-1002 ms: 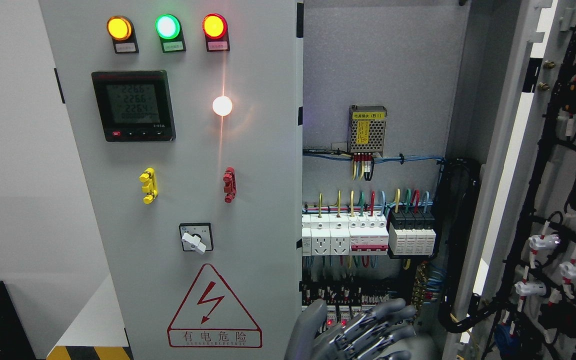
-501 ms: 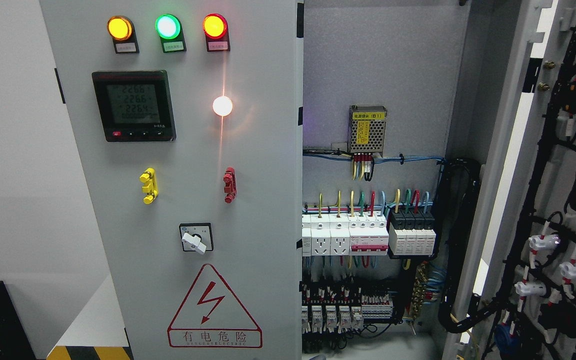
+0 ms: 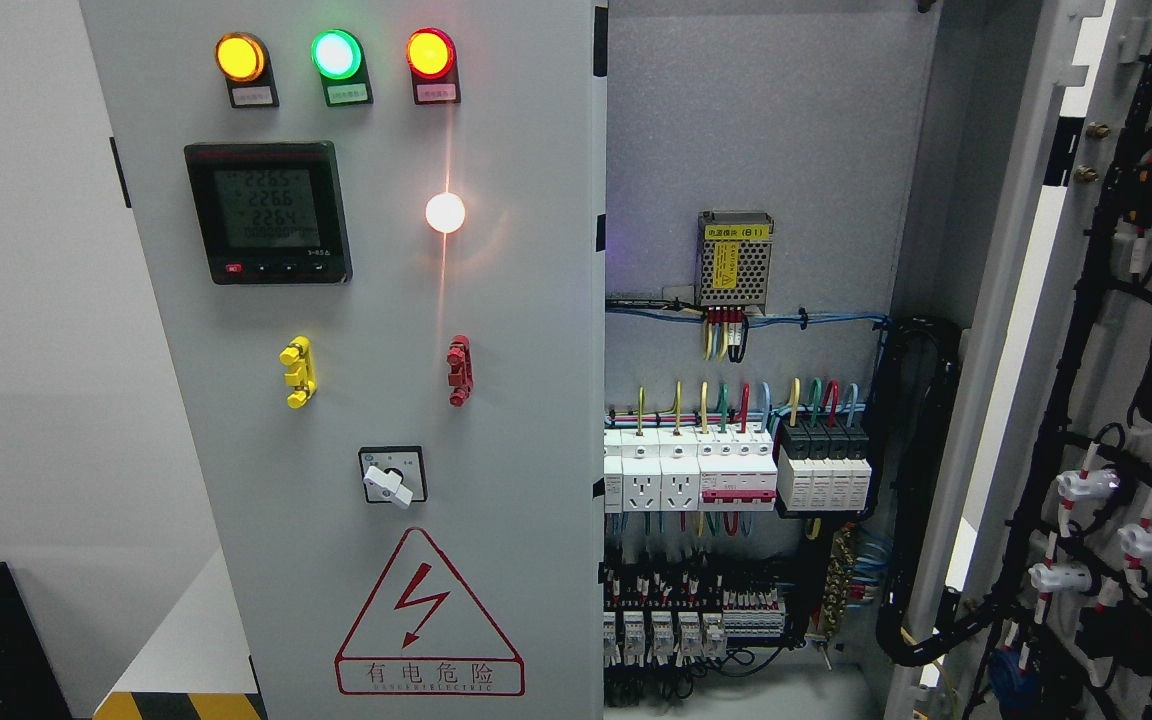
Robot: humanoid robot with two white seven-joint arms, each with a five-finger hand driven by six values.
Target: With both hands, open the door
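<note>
The right door [image 3: 1086,400] is seen swung wide at the picture's right, its wired inner face turned toward the camera, and the cabinet's breakers [image 3: 691,470] are laid bare. The left door [image 3: 376,380], with its lamps and meter, is seen closed. No hand is in view, so finger state cannot be told. Judged next: the left door's free edge must be reached and pulled.

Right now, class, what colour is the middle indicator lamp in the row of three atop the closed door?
Green: the middle indicator lamp glows green, seen clearly in the head view.
</note>
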